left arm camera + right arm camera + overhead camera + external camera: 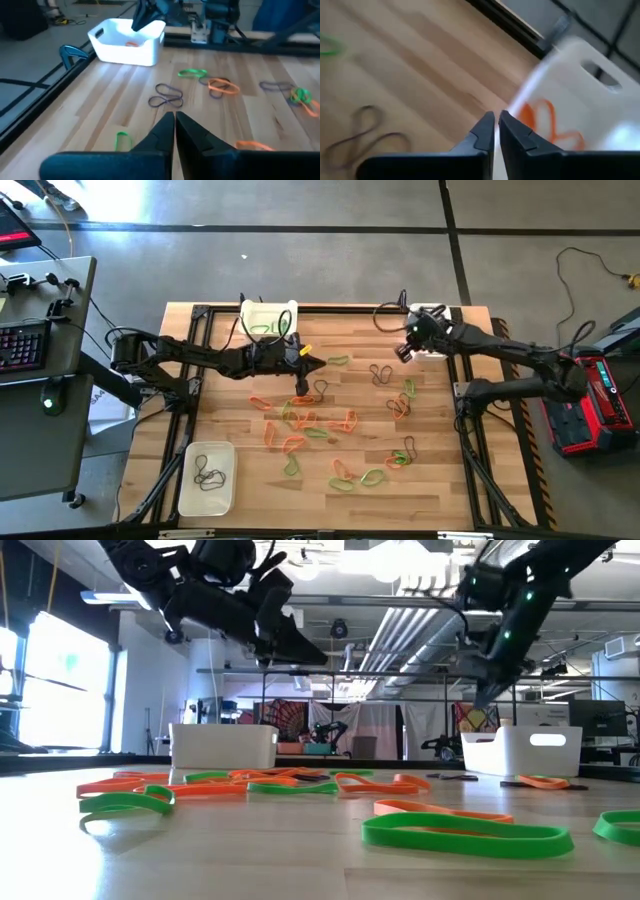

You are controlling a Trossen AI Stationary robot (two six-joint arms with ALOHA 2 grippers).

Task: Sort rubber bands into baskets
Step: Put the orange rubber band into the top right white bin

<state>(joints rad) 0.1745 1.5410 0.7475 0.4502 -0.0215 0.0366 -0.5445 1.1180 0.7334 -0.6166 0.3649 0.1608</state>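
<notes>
So we're looking at a wooden surface (440, 470) with three white baskets on it, and honestly most of the job is still ahead of us. The basket at the near left corner (206, 479) has a few dark rubber bands in it, the one at the far middle (268, 318) has green ones, and the one at the far right (430, 332) has orange ones, which the right wrist view shows lying on its floor (555, 127). So the colour scheme looks set, one colour per basket as far as we can judge. Still loose is the big scatter of green, orange and dark rubber bands (310, 425) across the middle of the surface, plus a smaller bunch toward the right (400, 402) and a few nearer the front edge (362, 476). That's a lot more than what's already sorted. The left gripper (300, 385) hangs over the far edge of the main scatter, fingers pressed together and nothing in them. The right gripper (407, 350) is up by the orange basket, also closed and empty, right at its rim.
</notes>
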